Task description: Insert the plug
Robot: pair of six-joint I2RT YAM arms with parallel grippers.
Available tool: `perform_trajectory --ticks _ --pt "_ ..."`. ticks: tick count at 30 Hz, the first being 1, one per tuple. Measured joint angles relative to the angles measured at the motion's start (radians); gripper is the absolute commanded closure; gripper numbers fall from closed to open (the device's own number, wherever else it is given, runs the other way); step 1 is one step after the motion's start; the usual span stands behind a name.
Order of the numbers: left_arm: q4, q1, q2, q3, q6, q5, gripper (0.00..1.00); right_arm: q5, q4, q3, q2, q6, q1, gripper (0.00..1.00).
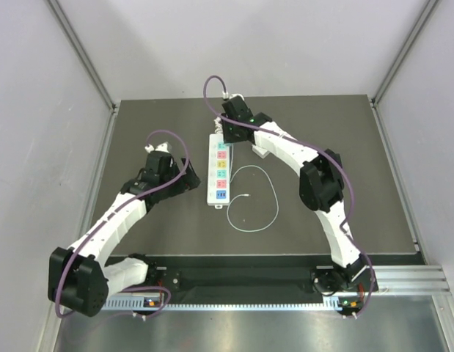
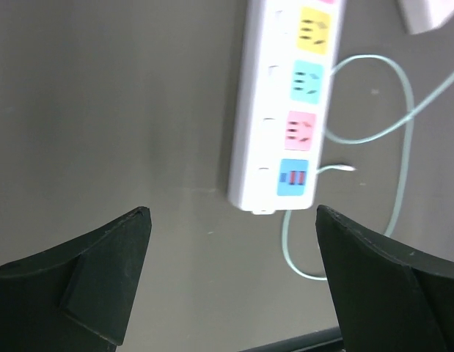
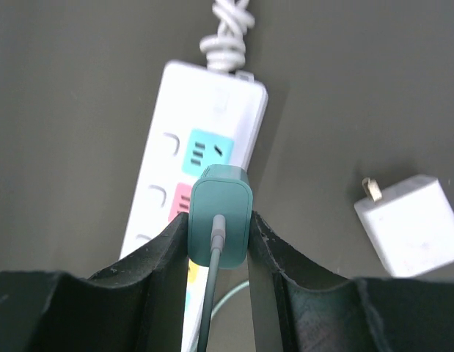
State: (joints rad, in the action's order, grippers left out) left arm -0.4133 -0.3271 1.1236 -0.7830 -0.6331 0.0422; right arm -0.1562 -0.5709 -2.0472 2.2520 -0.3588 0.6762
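Note:
The teal-green plug [image 3: 220, 214] is clamped between my right gripper's [image 3: 219, 227] two black fingers, its cable running down from its back. It hangs over the pink socket near the far end of the long white power strip [image 3: 162, 172], just below the teal socket. In the top view the right gripper [image 1: 232, 126] hides the plug above the strip's [image 1: 220, 170] far end. The thin white cable [image 1: 257, 199] loops on the table right of the strip. My left gripper [image 2: 232, 235] is open and empty, left of the strip's [image 2: 250, 139] near half.
A small white square block with metal prongs [image 3: 411, 222] lies right of the strip, also in the left wrist view [image 2: 430, 13]. The strip's bundled white cord [image 3: 228, 33] leaves its far end. Grey walls enclose the dark table [image 1: 344, 154].

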Motion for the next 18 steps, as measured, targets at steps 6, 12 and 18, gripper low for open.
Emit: perform_trajectory --ticks 6,12,18 --pt "-0.113 0.017 0.014 -0.049 0.005 -0.116 0.02 0.022 -0.031 -0.167 0.089 -0.011 -0.009 1.00" --pt "-0.109 0.019 0.028 -0.056 -0.003 -0.111 0.07 0.050 -0.057 -0.256 0.159 -0.027 -0.011 1.00" --pt "0.022 0.019 0.124 0.007 -0.048 0.051 0.12 0.068 -0.080 -0.269 0.190 -0.035 -0.016 1.00"
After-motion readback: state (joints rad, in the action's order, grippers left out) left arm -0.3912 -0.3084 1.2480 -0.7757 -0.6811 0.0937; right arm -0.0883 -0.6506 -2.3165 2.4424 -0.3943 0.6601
